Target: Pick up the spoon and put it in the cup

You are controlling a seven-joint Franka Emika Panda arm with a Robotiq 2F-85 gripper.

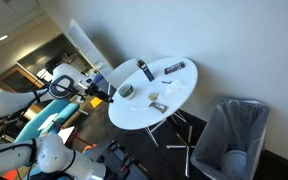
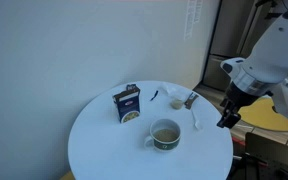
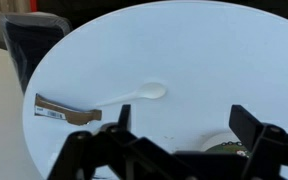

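A white plastic spoon (image 3: 144, 92) lies flat on the round white table (image 3: 214, 50), its bowl pointing right in the wrist view. The small olive-grey cup (image 2: 165, 134) stands upright near the table's edge. It also shows in an exterior view (image 1: 127, 91) and at the bottom of the wrist view (image 3: 227, 146). My gripper (image 3: 184, 125) is open and empty. It hovers at the table's rim, above and beside the cup, with the spoon a little beyond it. The gripper shows in both exterior views (image 1: 106, 90) (image 2: 225, 117).
A blue box (image 2: 128, 103) stands upright behind the cup. A brown packet (image 3: 66, 111) lies by the spoon's handle. Two dark flat items (image 1: 144, 69) (image 1: 174, 68) lie at the table's far side. A grey bin (image 1: 234, 135) stands on the floor beside the table.
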